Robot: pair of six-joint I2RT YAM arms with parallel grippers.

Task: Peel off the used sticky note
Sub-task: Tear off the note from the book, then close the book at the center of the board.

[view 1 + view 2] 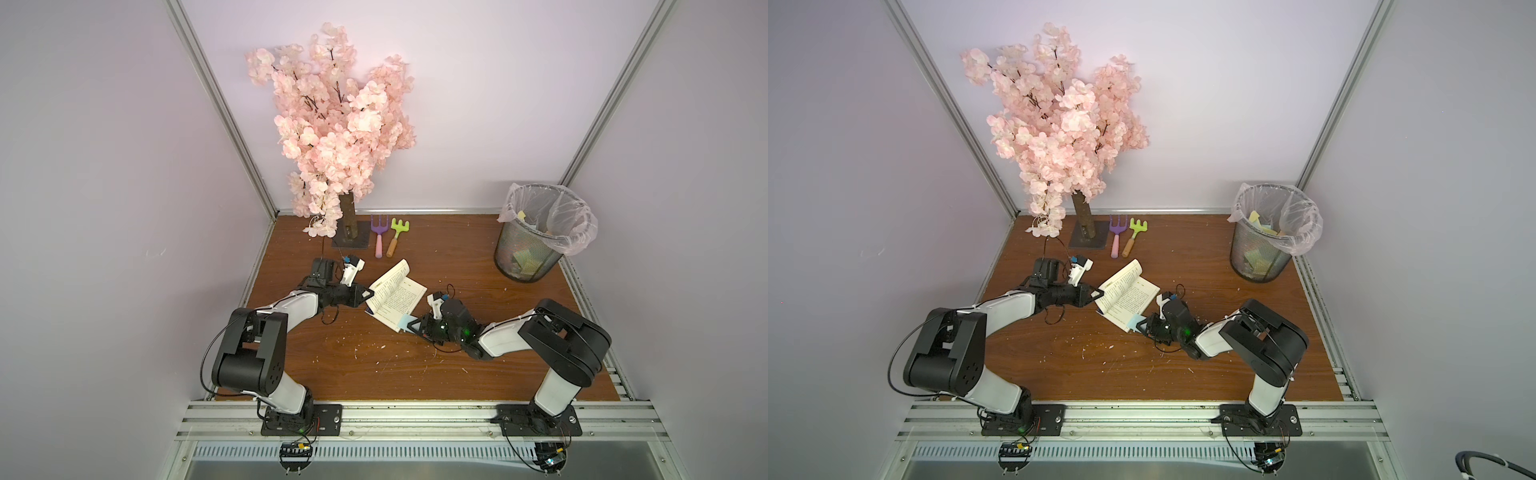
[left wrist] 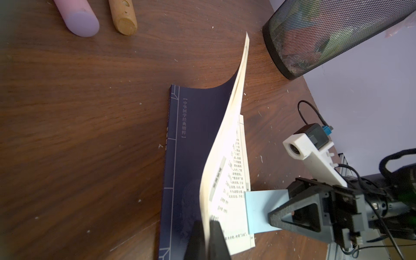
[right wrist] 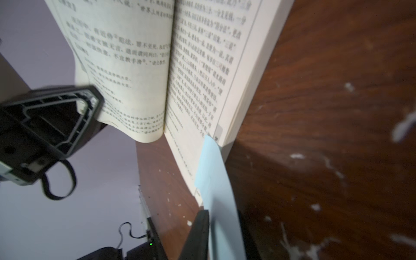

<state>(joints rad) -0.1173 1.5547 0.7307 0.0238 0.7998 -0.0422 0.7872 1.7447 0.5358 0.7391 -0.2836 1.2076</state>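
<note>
1. Top views: shows book open mid-bench, pale blue sticky note poking off its near corner. Shows left fingers clenched on the raised left-hand pages, probably to hold the book open and anchored against the pull. Shows right fingers pinched on the note's free end. Same layout in both top views. Puts bin well apart at back right, likely the drop spot.
2. Left wrist: shows left fingers shut on lifted pages and cover, baring the noted page. Shows sticky note stuck by one edge to the page margin, other end under right fingers.
3. Right wrist: shows sticky note running from page corner down between right fingers, closed on it. Not yet peeled; looks set for a pull away from the page.
</note>
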